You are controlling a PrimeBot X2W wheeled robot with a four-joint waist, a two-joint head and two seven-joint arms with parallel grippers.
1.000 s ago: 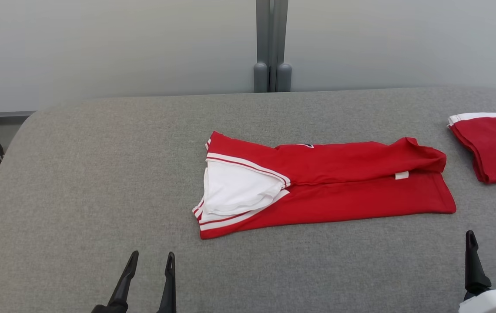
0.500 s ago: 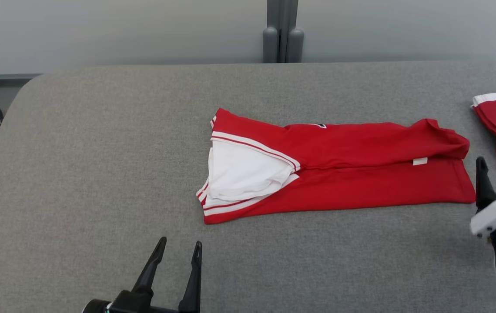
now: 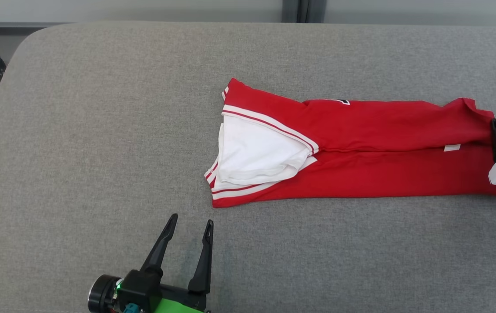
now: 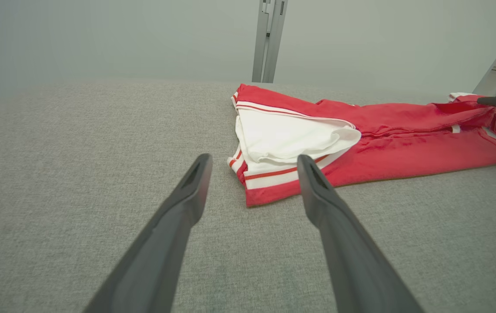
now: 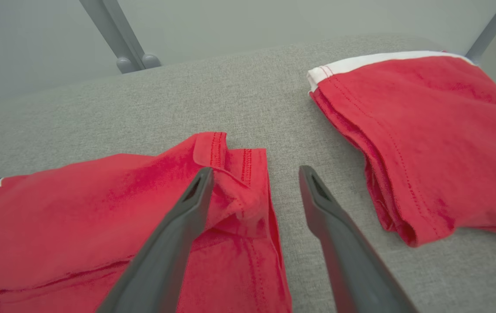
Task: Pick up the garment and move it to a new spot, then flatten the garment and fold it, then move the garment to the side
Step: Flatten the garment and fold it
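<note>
Our right gripper (image 5: pixel 255 170) is spread wide and holds nothing. It straddles the hem end of the garment (image 3: pixel 361 165), one finger above the rumpled corner (image 5: pixel 224 154) and the other above the bare grey table (image 3: pixel 100 152). Our left gripper (image 4: pixel 253 158) is likewise spread and empty, and sits just short of the white-trimmed end (image 4: pixel 274 176) without touching it. The garment lies across the middle of the table as a long strip, already folded lengthwise, and we judge that straightening the rumpled corner with our right gripper comes next. To do the cross fold well later, we should pinch all layers at each end, not just the loose top flap, and lift both ends evenly. On the right we should stay clear of the other folded garment (image 5: pixel 426 130), which lies nearby.
</note>
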